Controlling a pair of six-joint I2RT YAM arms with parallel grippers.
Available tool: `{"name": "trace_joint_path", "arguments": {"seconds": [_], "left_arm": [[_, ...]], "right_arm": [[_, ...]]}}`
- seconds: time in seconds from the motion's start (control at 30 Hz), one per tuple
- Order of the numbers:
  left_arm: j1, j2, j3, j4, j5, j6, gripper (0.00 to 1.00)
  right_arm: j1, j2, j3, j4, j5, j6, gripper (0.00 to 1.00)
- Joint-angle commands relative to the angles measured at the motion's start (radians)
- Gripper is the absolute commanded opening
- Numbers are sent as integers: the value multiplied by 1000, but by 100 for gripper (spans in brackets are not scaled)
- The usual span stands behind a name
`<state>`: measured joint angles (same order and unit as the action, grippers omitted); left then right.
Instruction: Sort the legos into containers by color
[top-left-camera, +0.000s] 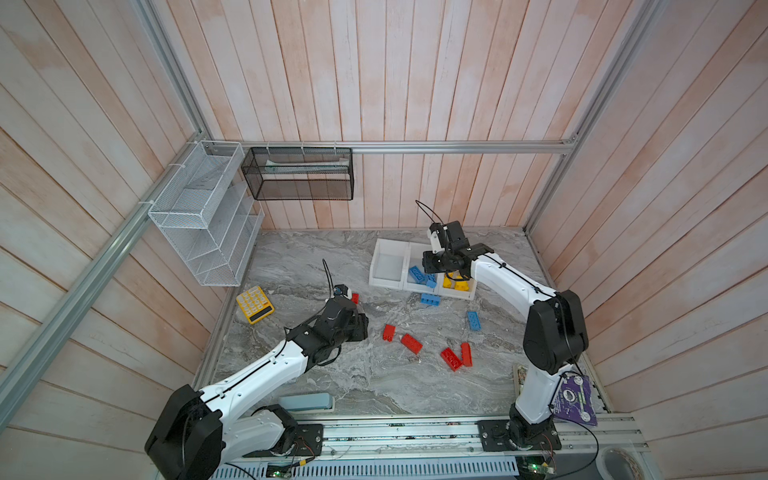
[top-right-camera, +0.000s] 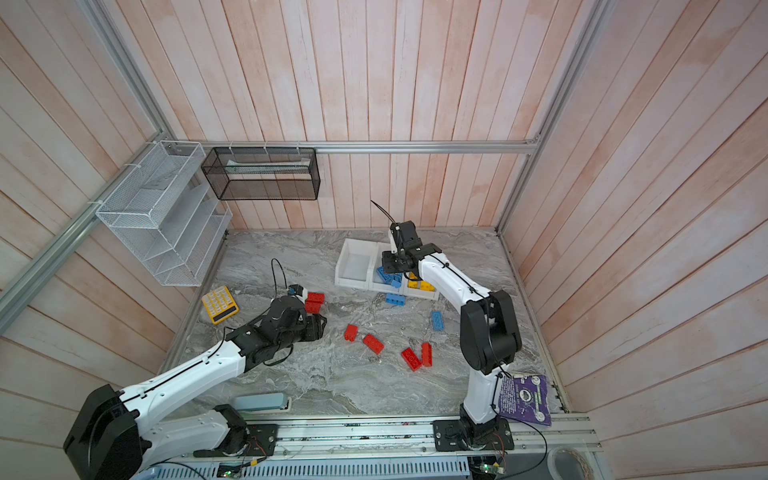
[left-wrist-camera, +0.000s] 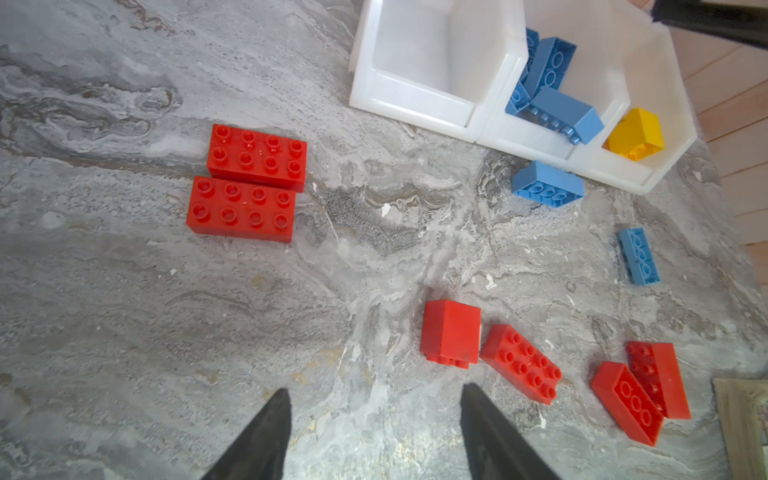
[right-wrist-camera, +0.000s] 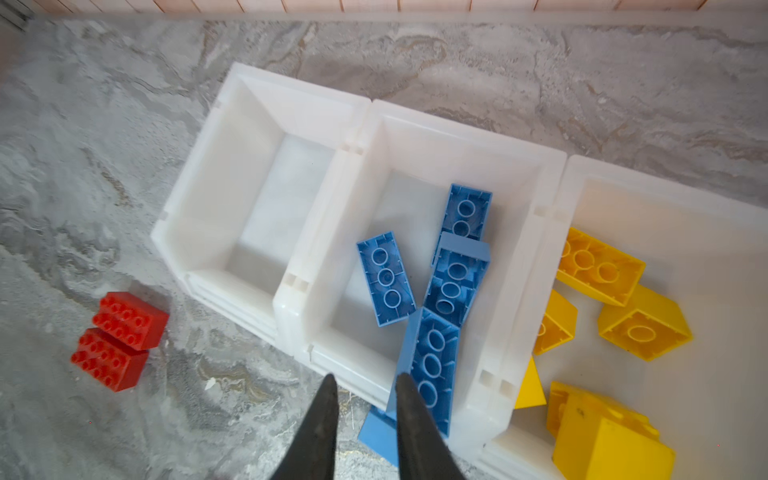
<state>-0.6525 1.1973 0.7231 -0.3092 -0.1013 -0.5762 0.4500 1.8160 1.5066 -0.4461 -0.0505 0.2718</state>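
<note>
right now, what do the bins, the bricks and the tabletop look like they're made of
The bins: white, slightly translucent moulded plastic, judging by the soft glow and seams.
The bricks: hard, solid-coloured plastic, smooth with a faint sheen on the studs.
The tabletop: grey veined stone look, matte; real marble or printed laminate, I cannot tell.

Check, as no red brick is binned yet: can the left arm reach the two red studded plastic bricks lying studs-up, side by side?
Probably yes: the two red studded plastic bricks lie on bare table ahead of the open left gripper, nothing between.
</note>
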Motion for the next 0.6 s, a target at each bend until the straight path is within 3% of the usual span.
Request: {"name": "trace_joint_path", "arguments": {"seconds": [0.0, 0.03, 0.2, 0.3, 0.43, 0.57], "left_arm": [[-2, 58, 72, 29, 35, 34, 72], [-11, 77, 90, 29, 34, 37, 75], [-87, 204, 206, 17, -15, 44, 84], [-108, 274, 250, 43, -16, 28, 90], [-136, 378, 323, 72, -53, 22, 98], [-178, 529, 459, 46, -107, 31, 100]], "right_arm": [[-5, -125, -75, 66, -22, 32, 33], [-4, -160, -104, 85, -19, 38, 35], [-10, -383, -300, 189, -18, 63, 70], [-22, -515, -393, 227, -22, 83, 83], [-64, -660, -482, 251, -13, 116, 91], [-80, -765, -539, 265, 8, 147, 93]]}}
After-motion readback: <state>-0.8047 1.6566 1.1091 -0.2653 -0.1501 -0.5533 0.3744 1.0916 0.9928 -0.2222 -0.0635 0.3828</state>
